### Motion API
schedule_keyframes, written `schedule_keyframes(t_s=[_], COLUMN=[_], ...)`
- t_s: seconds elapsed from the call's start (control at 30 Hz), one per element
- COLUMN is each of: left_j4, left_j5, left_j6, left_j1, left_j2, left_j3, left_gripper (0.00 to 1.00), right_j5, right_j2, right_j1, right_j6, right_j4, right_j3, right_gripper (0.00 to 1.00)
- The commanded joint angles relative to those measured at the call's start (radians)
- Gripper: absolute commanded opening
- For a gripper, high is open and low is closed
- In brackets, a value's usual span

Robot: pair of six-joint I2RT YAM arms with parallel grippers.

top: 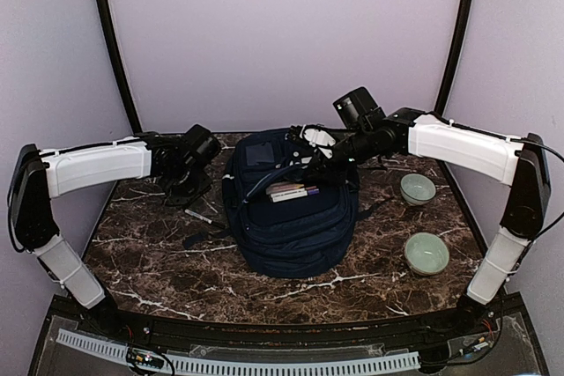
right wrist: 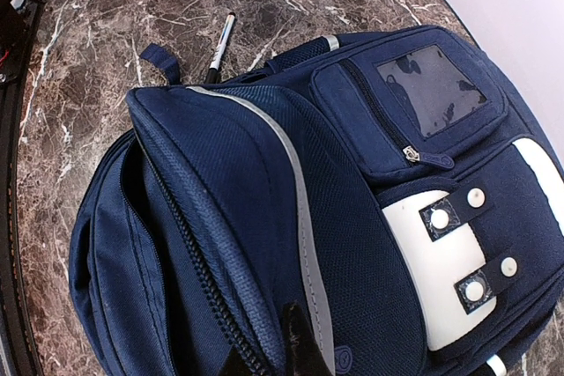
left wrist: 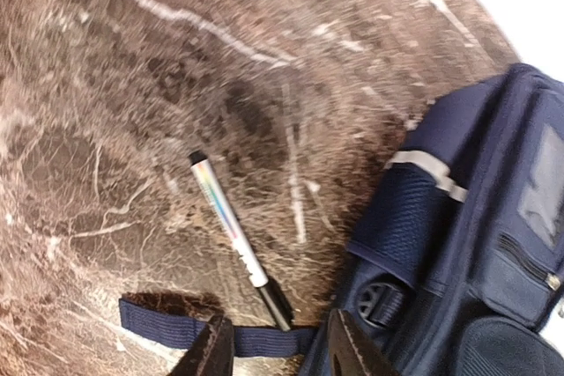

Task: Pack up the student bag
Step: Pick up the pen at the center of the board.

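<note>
The navy student bag (top: 291, 226) lies in the middle of the table with its main compartment unzipped. In the opening show a pale book and a purple-capped marker (top: 293, 191). My right gripper (top: 312, 165) is shut on the zipper edge of the bag's front flap (right wrist: 220, 217) and holds it up; its fingertips (right wrist: 304, 345) pinch the fabric. My left gripper (left wrist: 278, 358) hangs open above the table just left of the bag. A white pen with a black cap (left wrist: 236, 237) lies there, its cap end near a blue strap (left wrist: 176, 323) between the jaws. Nothing is held in my left gripper.
Two pale green bowls (top: 418, 188) (top: 426, 253) stand to the right of the bag. The pen (top: 198, 216) lies on the marble between the left arm and the bag. Curved walls close off the back.
</note>
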Motion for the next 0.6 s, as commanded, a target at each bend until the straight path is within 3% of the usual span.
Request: schedule_keyframes(t_s=[0.0, 0.17, 0.57], left_j4=[-0.048, 0.041, 0.068], left_j5=[0.115, 0.175, 0.348], left_j6=[-0.108, -0.156, -0.161], left_j1=[0.043, 0.095, 0.176], left_j2=[0.012, 0.006, 0.119], left_j3=[-0.021, -0.073, -0.049], left_gripper=[0.39, 0.39, 0.33], right_j5=[-0.017, -0.023, -0.02], right_j2=[-0.035, -0.03, -0.025], right_j1=[0.003, 0.003, 0.003], right_j6=[0.0, 0.001, -0.003], right_j4=[0.061, 0.06, 0.06], right_j3=[-0.009, -0.008, -0.011], right_gripper=[0.0, 0.0, 0.0])
